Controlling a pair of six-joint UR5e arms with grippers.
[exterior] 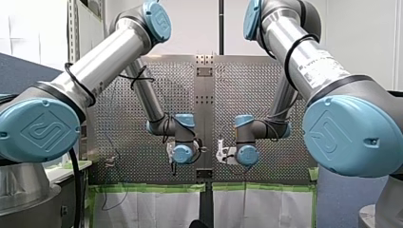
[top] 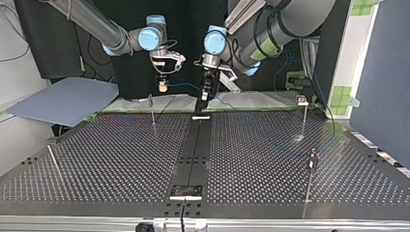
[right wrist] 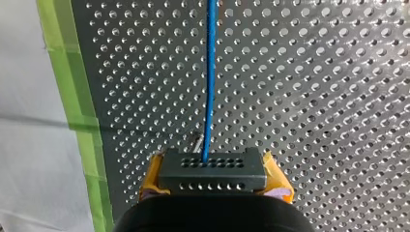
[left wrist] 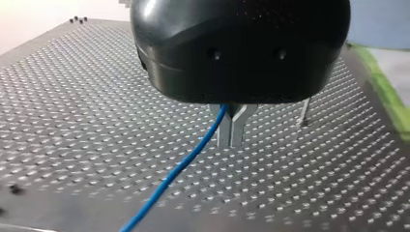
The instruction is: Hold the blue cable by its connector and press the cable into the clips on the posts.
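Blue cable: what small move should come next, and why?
Probably lower both end effectors toward the nearest post: my right end effector is shut on the connector, my left end effector on the blue cable, and both hang above the table, apart from every post.

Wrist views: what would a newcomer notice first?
The blue cable, running straight out of the dark connector clamped between the yellow pads of my right end effector in the right wrist view. In the left wrist view it slants out from the closed metal fingers of my left end effector, over the perforated table.
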